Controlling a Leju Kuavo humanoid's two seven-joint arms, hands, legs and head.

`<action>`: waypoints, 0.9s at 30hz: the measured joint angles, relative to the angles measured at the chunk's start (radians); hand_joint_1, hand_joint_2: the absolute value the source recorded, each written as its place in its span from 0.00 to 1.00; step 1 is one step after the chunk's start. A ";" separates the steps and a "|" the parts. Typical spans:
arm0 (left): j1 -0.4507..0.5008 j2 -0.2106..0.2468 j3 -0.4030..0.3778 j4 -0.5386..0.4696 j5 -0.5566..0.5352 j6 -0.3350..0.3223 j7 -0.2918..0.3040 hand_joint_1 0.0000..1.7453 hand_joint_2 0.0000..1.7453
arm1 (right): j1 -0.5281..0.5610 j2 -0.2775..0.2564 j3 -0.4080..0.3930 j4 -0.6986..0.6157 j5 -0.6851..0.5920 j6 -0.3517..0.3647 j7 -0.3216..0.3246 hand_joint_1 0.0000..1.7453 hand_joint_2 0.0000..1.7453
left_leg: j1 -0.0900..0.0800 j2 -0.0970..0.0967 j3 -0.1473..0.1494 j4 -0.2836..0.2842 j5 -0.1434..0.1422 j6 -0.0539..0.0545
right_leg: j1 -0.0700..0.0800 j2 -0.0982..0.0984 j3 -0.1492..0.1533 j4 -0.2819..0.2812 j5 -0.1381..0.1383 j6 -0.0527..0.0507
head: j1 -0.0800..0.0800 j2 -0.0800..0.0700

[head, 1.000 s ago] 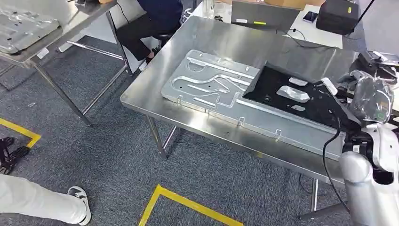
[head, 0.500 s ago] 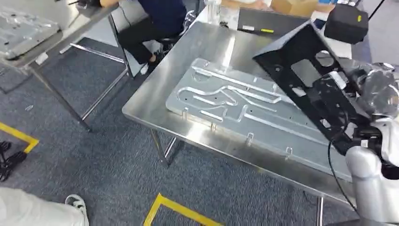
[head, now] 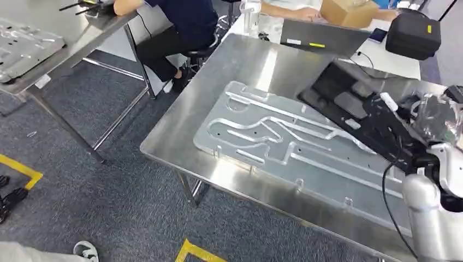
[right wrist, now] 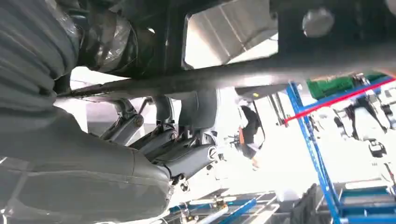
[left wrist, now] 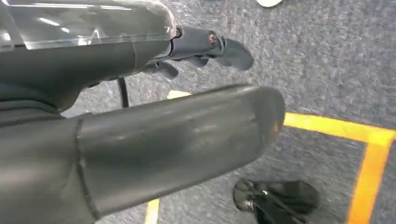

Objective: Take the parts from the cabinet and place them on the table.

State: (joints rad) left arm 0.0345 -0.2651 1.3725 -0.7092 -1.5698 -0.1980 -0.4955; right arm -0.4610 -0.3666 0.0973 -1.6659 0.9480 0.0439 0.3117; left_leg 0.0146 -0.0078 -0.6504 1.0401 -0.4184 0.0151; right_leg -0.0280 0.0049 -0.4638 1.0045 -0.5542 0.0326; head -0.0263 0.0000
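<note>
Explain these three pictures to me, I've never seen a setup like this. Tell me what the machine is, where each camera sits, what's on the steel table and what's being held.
This is a humanoid robot with two silver arms and many-fingered hands. The wide picture comes from its head, looking down at a steel table. A large silver plate with raised channels lies flat on it. The right hand holds a black part over the table's far side, above the plate's edge. The other two pictures come from cameras at the wrists. The left hand hangs over grey carpet with yellow tape and holds nothing. The right wrist view looks past the fingers at the black part from underneath. A seated person is behind the table.
</note>
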 joint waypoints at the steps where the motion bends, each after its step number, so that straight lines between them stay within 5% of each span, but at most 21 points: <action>1: 0.000 0.000 0.000 0.000 0.000 0.000 -0.001 0.00 0.00 | 0.001 -0.002 -0.006 0.003 0.000 0.000 0.000 1.00 1.00 | -0.001 0.000 0.007 -0.003 -0.005 0.007 | -0.001 0.000 0.004 -0.001 0.005 0.005 | 0.000 0.000; 3: -0.003 0.001 0.001 0.000 0.000 0.000 -0.001 0.00 0.00 | 0.002 -0.005 -0.016 0.008 0.000 0.001 0.000 1.00 1.00 | 0.003 -0.002 0.040 -0.019 -0.011 0.021 | -0.004 -0.002 -0.023 0.067 0.010 0.008 | 0.002 0.000; 4: -0.005 0.002 0.002 0.000 0.000 0.000 -0.001 0.00 0.00 | 0.001 -0.006 -0.019 0.011 0.000 0.003 -0.001 1.00 1.00 | 0.001 -0.002 0.050 -0.025 -0.017 0.028 | -0.004 -0.003 -0.067 0.137 0.001 0.008 | 0.002 0.000; 6: -0.008 0.003 0.005 0.000 0.000 0.000 -0.001 0.00 0.00 | 0.006 -0.009 -0.029 0.018 0.000 0.010 0.000 1.00 1.00 | -0.001 -0.002 0.071 -0.030 -0.033 0.032 | 0.000 -0.002 -0.175 0.275 -0.058 0.012 | 0.001 0.000; 8: -0.008 0.003 0.007 0.000 0.000 0.000 -0.002 0.00 0.00 | 0.015 -0.009 -0.037 0.025 -0.003 0.012 0.000 1.00 1.00 | -0.005 -0.005 0.099 -0.030 -0.054 0.034 | 0.000 -0.002 -0.233 0.302 -0.094 0.009 | 0.002 0.000; 9: -0.009 0.003 0.008 0.000 0.000 0.001 -0.004 0.00 0.00 | 0.019 -0.009 -0.041 0.029 -0.004 0.014 0.000 1.00 1.00 | -0.007 -0.007 0.116 -0.030 -0.066 0.034 | 0.001 -0.002 -0.238 0.269 -0.075 0.005 | 0.002 0.000; 10: -0.010 0.003 0.008 0.000 0.000 0.002 -0.006 0.00 0.00 | 0.020 -0.009 -0.046 0.032 -0.005 0.015 0.000 1.00 1.00 | -0.010 -0.009 0.137 -0.030 -0.080 0.032 | 0.004 -0.002 -0.231 0.204 -0.025 0.000 | 0.002 0.000; 11: -0.011 0.004 0.008 0.000 0.000 0.003 -0.006 0.00 0.00 | 0.021 -0.010 -0.050 0.036 -0.005 0.015 0.000 1.00 1.00 | -0.012 -0.009 0.155 -0.030 -0.094 0.031 | 0.009 -0.002 -0.222 0.133 0.049 -0.011 | 0.002 0.000; 12: -0.007 0.003 0.009 0.001 0.000 0.003 -0.006 0.00 0.00 | 0.022 -0.010 -0.051 0.039 -0.005 0.015 0.000 1.00 1.00 | -0.012 -0.009 0.156 -0.035 -0.107 0.029 | 0.016 -0.003 -0.219 0.062 0.156 -0.026 | 0.002 0.000; 14: -0.017 0.004 0.010 0.003 0.008 0.001 -0.012 0.00 0.00 | 0.026 -0.012 -0.055 0.045 -0.006 0.018 -0.002 1.00 1.00 | -0.018 -0.015 0.171 -0.022 -0.130 0.015 | 0.027 -0.002 -0.228 0.043 0.171 -0.030 | 0.002 0.000; 15: -0.018 0.005 0.010 0.003 0.008 0.000 -0.015 0.00 0.00 | 0.028 -0.013 -0.057 0.045 -0.007 0.021 -0.002 0.00 0.00 | -0.017 -0.015 0.183 -0.021 -0.129 0.010 | 0.029 -0.001 -0.225 0.041 0.166 -0.037 | 0.002 0.000; 16: -0.019 0.005 0.010 0.004 0.006 0.000 -0.019 0.00 1.00 | 0.026 -0.014 -0.059 0.045 -0.009 0.022 -0.003 0.00 0.00 | -0.016 -0.013 0.184 -0.019 -0.123 0.004 | 0.030 0.000 -0.219 0.037 0.161 -0.044 | 0.002 0.000; 18: -0.024 0.010 0.011 0.005 0.003 -0.002 -0.021 0.00 1.00 | 0.026 -0.014 -0.063 0.046 -0.012 0.027 -0.006 0.00 0.00 | -0.017 -0.009 0.184 0.006 -0.141 -0.006 | 0.019 -0.003 -0.191 0.019 0.156 -0.053 | 0.001 0.000; 19: -0.027 0.010 0.010 0.007 0.002 -0.003 -0.022 0.00 0.00 | 0.026 -0.014 -0.064 0.047 -0.016 0.028 -0.006 0.00 0.00 | -0.015 -0.005 0.158 0.054 -0.162 -0.009 | 0.018 -0.003 -0.184 0.018 0.152 -0.060 | -0.001 0.000; 22: -0.027 0.018 0.010 0.014 0.009 -0.003 -0.023 0.00 0.00 | 0.029 -0.014 -0.064 0.053 -0.022 0.031 -0.009 0.00 0.00 | -0.009 -0.003 0.026 0.255 -0.250 -0.021 | 0.020 -0.003 -0.173 0.020 0.135 -0.066 | 0.000 0.000; 23: -0.027 0.020 0.010 0.018 0.009 -0.004 -0.023 0.00 0.00 | 0.031 -0.014 -0.064 0.056 -0.023 0.032 -0.009 0.00 0.00 | -0.009 -0.002 0.004 0.272 -0.243 -0.023 | 0.020 -0.003 -0.168 0.021 0.130 -0.066 | -0.001 0.000; 24: -0.027 0.023 0.010 0.020 0.009 -0.004 -0.024 0.00 0.00 | 0.034 -0.014 -0.064 0.058 -0.023 0.032 -0.009 0.00 0.00 | -0.009 0.000 0.001 0.243 -0.205 -0.023 | 0.020 -0.003 -0.160 0.022 0.123 -0.064 | -0.001 0.000; 27: -0.026 0.031 0.010 0.025 0.010 -0.004 -0.024 0.00 0.00 | 0.036 -0.014 -0.065 0.062 -0.026 0.032 -0.010 0.00 0.00 | -0.011 0.002 0.063 0.009 -0.033 -0.010 | 0.020 -0.003 -0.140 0.025 0.105 -0.057 | 0.000 0.000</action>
State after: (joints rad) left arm 0.0080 -0.2342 1.3821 -0.6840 -1.5602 -0.2022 -0.5196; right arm -0.4248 -0.3803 0.0321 -1.6041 0.9220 0.0763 0.3017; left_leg 0.0040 -0.0063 -0.5873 1.0496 -0.4509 0.0055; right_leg -0.0082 0.0023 -0.6039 1.0294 -0.4490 -0.0245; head -0.0267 -0.0004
